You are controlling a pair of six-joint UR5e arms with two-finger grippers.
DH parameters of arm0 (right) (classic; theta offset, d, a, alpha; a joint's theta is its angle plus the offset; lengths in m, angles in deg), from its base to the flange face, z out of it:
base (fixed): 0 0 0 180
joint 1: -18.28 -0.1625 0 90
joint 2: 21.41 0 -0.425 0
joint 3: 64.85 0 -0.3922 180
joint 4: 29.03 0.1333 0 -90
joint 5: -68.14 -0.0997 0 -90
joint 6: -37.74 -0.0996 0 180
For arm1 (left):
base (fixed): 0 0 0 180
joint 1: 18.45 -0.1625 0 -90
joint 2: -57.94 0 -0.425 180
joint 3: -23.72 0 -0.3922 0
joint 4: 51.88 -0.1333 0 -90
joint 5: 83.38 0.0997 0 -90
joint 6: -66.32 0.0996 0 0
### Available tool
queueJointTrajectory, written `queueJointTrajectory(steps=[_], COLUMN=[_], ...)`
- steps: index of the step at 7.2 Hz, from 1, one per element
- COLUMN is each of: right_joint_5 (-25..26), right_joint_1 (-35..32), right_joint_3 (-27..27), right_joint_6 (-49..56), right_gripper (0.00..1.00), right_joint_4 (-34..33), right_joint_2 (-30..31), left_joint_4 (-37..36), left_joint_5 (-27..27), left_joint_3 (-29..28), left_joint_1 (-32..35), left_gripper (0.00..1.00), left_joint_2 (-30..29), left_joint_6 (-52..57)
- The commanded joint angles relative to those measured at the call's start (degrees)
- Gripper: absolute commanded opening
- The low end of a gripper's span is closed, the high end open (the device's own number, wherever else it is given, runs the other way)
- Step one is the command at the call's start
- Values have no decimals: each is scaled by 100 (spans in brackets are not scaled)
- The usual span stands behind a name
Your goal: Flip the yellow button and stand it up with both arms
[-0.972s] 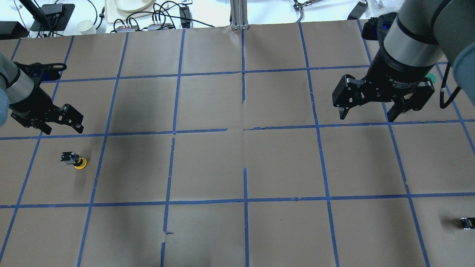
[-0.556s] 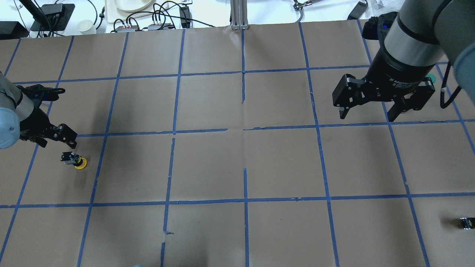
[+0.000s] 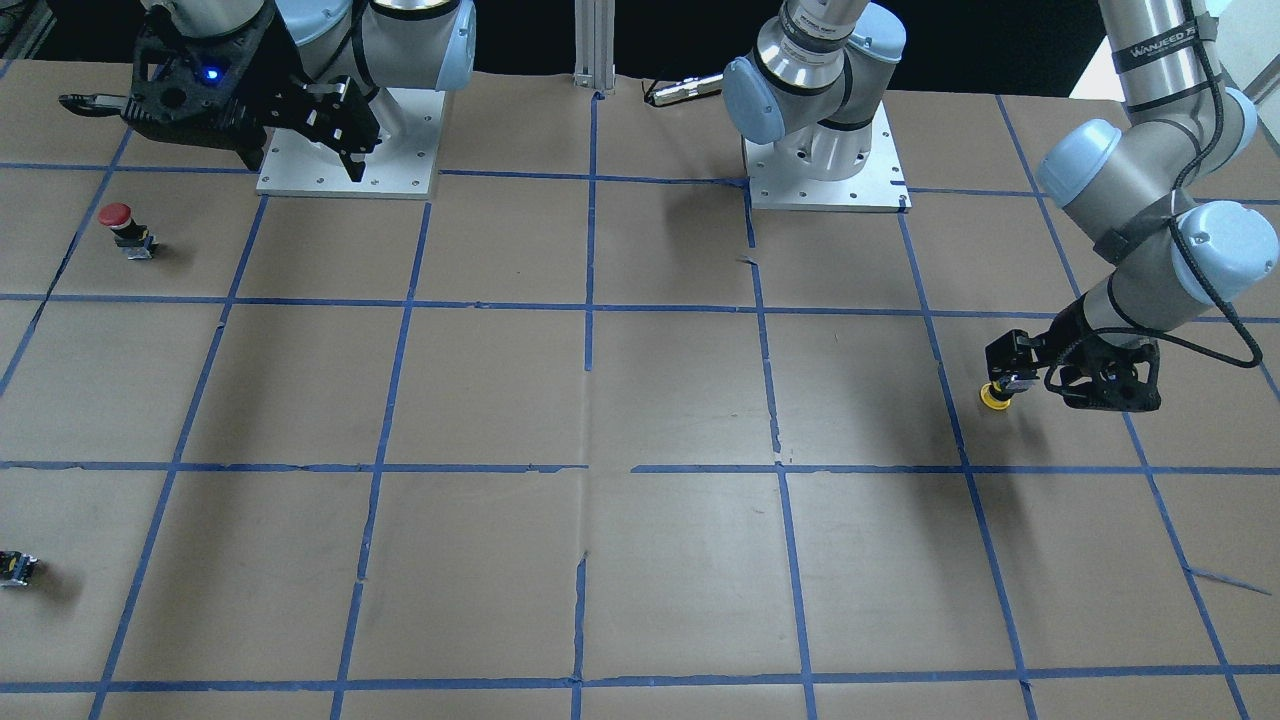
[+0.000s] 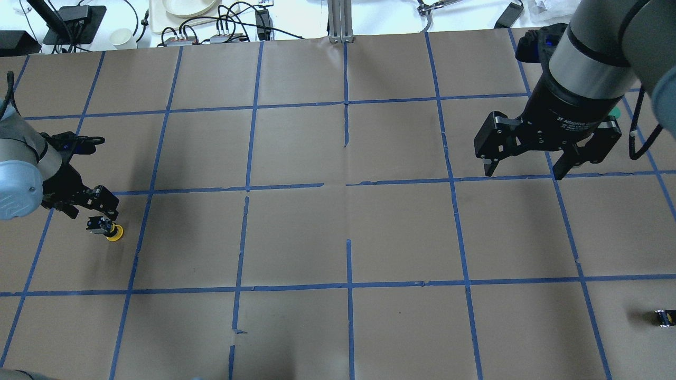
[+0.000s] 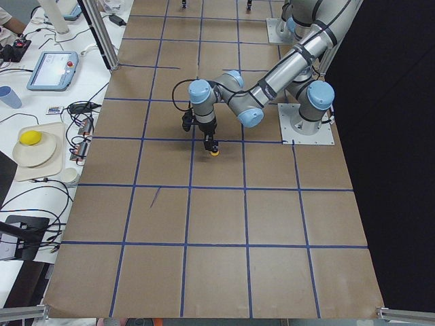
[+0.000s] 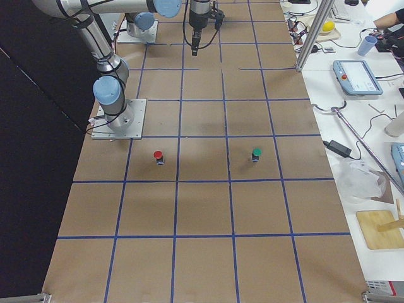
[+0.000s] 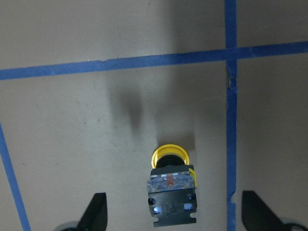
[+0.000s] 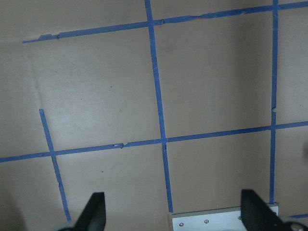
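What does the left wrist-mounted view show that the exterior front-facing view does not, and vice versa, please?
Only the wrist view shows the yellow button close up, its contact-body detail visible, with the left gripper open on either side of it. Only the front-facing view shows the red button, the small switch block and the right gripper. Both show the yellow button on the blue tape grid.

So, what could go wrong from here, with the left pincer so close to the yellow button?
1. The yellow button seems to rest on its round cap. If one finger of the open left pincer touches it first, it may tip or roll away.
2. The right pincer is open and far across the table, so the handover probably needs a long carry, and a weak grip could slip.
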Motion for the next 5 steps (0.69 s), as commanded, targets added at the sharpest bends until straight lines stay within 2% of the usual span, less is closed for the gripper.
queueJointTrajectory(steps=[1,2,3,5], right_joint_5=[6,-12,-20,-187], right_joint_1=[-12,23,-3,-3], right_joint_3=[-145,-138,-120,-129], right_joint_6=[-89,-316,-1241,-2422], right_gripper=[100,100,100,100], right_joint_4=[50,276,409,489], right_joint_2=[136,163,180,276], left_joint_4=[22,22,22,40], left_joint_5=[48,48,48,31], left_joint_3=[8,16,16,-10], left_joint_1=[7,7,-1,7], left_gripper=[48,36,33,25], left_joint_2=[2,11,2,37], left_joint_6=[-31,-31,-31,13])
